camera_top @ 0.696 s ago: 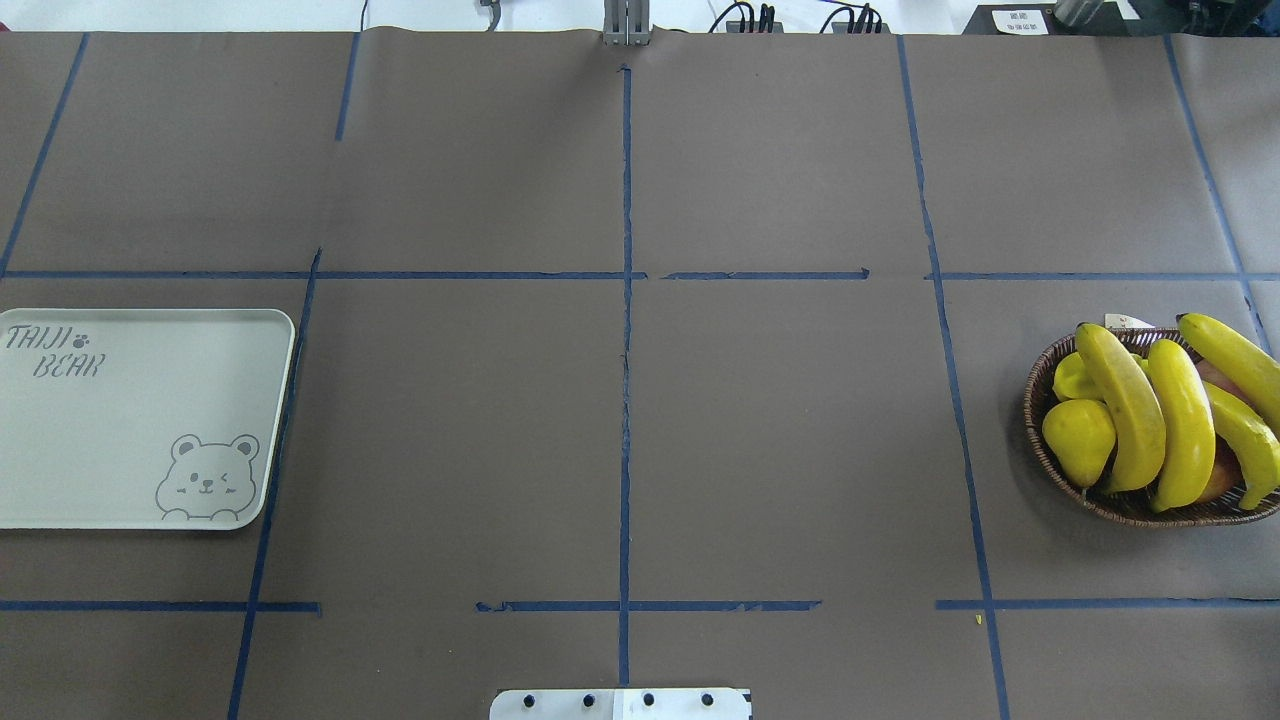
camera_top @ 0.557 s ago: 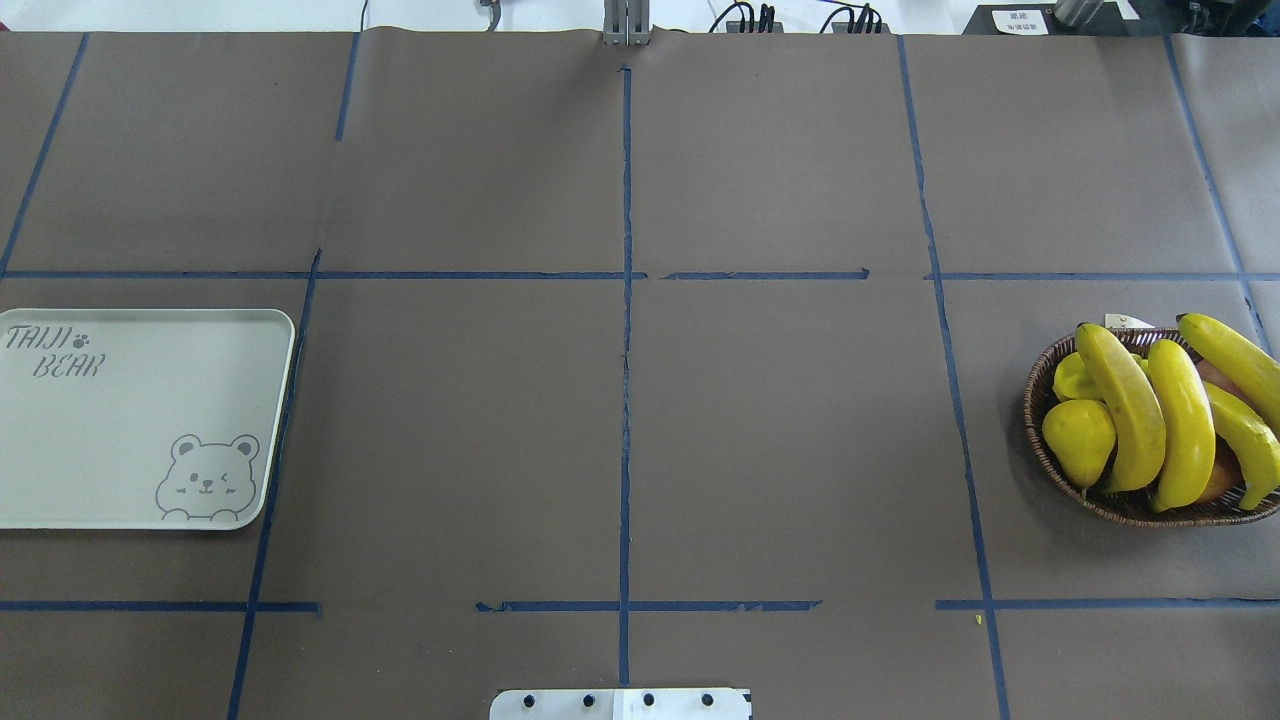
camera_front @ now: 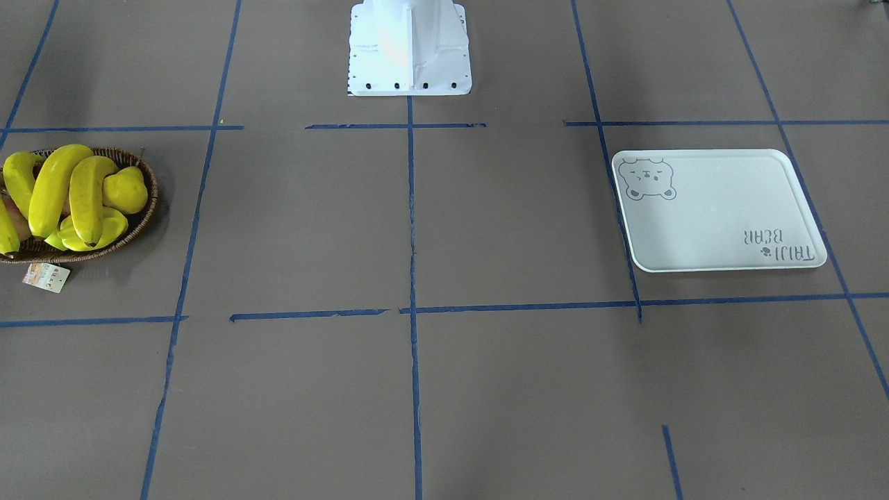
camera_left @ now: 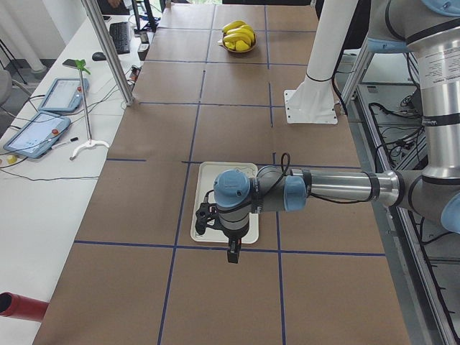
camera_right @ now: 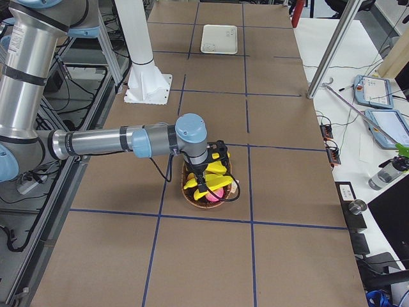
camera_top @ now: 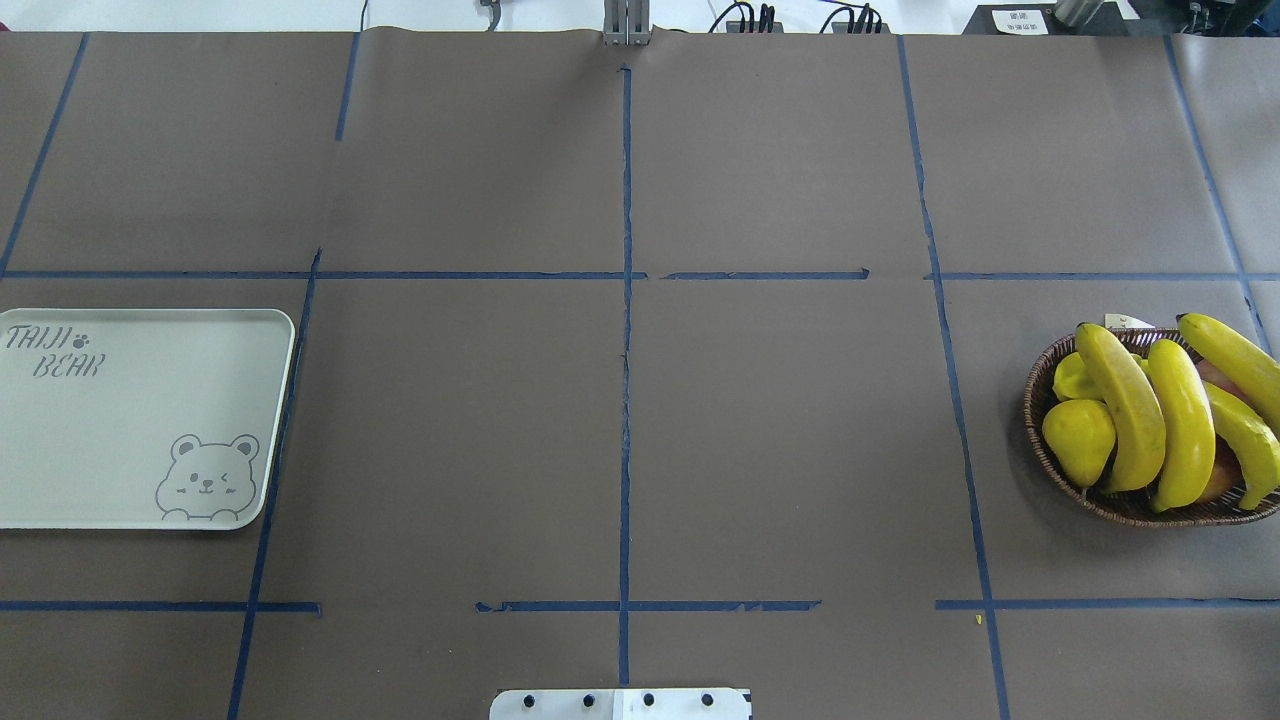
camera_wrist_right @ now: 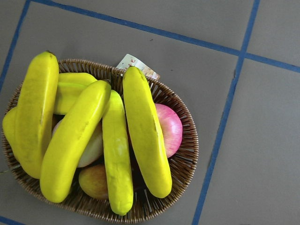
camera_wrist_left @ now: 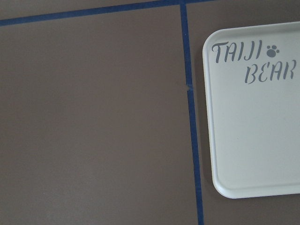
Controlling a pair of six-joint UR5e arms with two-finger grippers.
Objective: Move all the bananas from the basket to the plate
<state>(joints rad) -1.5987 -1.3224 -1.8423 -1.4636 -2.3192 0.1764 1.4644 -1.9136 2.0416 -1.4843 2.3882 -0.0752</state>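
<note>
Left gripper, right gripper: side views only, open or closed indiscernible, both holding nothing; bananas apparently in basket.

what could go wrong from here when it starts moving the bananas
1. The bananas lie stacked across each other and over a pink apple; lifting one may drag a neighbour out of the shallow basket.
2. Banana ends overhang the rim, so a sideways pull could tip or shift the basket.
3. The plate sits at the table's opposite end; a long carry gives a banana chances to slip.
</note>
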